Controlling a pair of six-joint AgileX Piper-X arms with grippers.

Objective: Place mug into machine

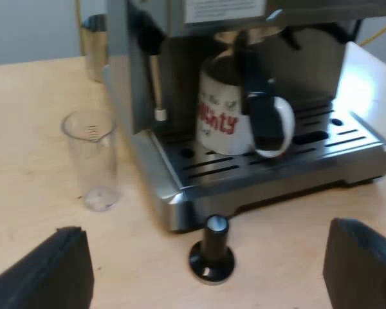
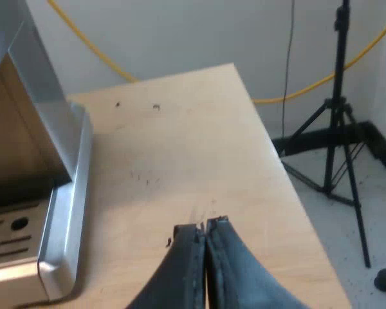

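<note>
The tamper (image 1: 211,256) stands just ahead of the left tool (image 1: 209,228), between its spread fingers, blocking the straight way to the machine (image 1: 257,193), on whose tray (image 1: 328,149) the mug (image 1: 228,119) stands. A glass (image 1: 93,158) stands farther ahead beside the machine, bare worktop (image 1: 32,161) around it. Ahead of the right tool (image 2: 204,225) the worktop lies bare, the machine's tray alongside.

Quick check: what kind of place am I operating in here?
Likely a lab or test room, not a café: the espresso machine, a mug on its drip tray, sits on a plain wooden table, with a black tripod and a loose yellow cable by a blank wall.
</note>
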